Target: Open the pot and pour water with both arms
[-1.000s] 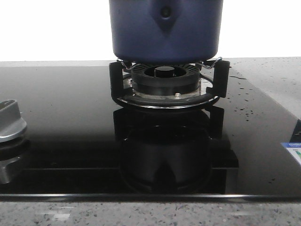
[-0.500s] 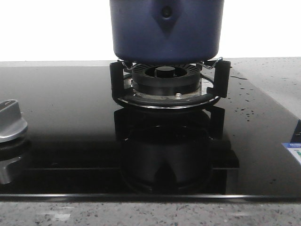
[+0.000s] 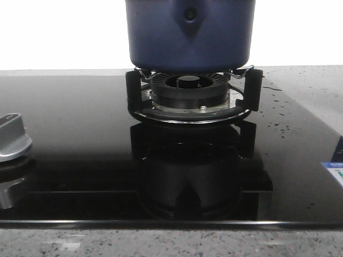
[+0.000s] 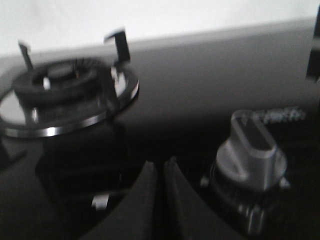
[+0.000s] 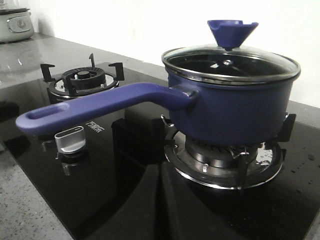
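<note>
Both grippers are hanging pressed together, empty; the right gripper (image 5: 159, 172) is facing the pot (image 5: 235, 107) closer, handle (image 5: 95, 107) reaching sideways across its view.

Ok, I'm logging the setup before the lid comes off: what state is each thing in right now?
pot: upright on the burner, handle sticking out sideways, untouched.
glass lid: on the pot, closed.
burner under pot: no flame visible.
second burner: bare, unlit.
knob: untouched; setting unreadable.
left end effector: shut, empty.
right end effector: shut, empty.
</note>
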Action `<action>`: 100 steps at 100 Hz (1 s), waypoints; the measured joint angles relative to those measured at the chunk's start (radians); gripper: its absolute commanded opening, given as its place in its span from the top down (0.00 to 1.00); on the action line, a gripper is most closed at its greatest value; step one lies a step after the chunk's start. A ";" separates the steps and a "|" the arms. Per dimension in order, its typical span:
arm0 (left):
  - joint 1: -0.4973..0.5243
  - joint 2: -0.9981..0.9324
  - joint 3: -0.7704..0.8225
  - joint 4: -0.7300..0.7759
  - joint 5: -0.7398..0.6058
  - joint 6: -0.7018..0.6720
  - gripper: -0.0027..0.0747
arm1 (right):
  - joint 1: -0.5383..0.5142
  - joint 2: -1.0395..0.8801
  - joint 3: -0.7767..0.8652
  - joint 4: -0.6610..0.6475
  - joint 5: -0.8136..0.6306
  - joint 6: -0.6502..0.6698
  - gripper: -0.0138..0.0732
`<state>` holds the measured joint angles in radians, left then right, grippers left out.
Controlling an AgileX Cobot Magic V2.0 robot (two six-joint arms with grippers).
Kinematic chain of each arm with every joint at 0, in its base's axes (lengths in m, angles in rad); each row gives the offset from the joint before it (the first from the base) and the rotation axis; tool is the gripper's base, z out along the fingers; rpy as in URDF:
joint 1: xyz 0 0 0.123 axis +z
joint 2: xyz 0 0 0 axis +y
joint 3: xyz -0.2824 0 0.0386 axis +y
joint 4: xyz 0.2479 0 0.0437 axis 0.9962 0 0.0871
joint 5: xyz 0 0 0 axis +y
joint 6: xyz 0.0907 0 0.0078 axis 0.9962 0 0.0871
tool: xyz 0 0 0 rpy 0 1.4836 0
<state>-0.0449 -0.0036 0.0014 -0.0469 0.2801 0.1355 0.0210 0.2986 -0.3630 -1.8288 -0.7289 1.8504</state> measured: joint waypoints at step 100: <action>0.018 0.000 0.000 0.000 0.048 -0.002 0.99 | 0.000 0.000 0.020 0.000 0.032 0.000 0.91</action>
<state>-0.0265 -0.0036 0.0014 -0.0469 0.3277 0.1333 0.0210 0.2986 -0.3433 -1.8288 -0.6965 1.8504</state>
